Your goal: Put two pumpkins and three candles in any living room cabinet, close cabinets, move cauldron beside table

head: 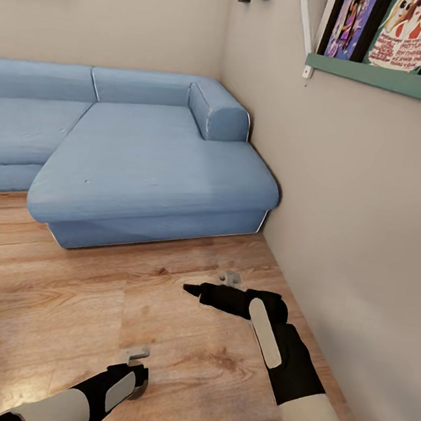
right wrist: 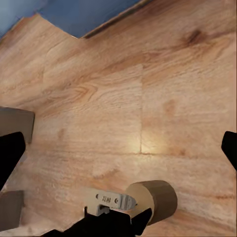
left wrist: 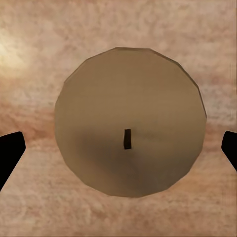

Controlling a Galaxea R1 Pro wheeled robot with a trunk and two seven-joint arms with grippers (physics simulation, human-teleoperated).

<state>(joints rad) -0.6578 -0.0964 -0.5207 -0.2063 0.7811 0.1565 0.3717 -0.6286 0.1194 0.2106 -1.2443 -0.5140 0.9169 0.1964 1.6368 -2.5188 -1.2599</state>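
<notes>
A tan-brown candle with a short dark wick stands on the wood floor, seen from straight above in the left wrist view. My left gripper hangs open over it, its black fingertips well apart on either side and not touching it. The right wrist view shows the same candle partly under the left gripper. In the head view the left gripper points down at the floor and hides the candle. My right gripper is open and holds nothing, level above the floor and pointing left. Pumpkins, cabinet, cauldron and table are out of view.
A blue corner sofa fills the far side, its chaise end reaching toward me. A pale wall runs close along my right arm, with a teal shelf of pictures above. Wood floor lies open to the left.
</notes>
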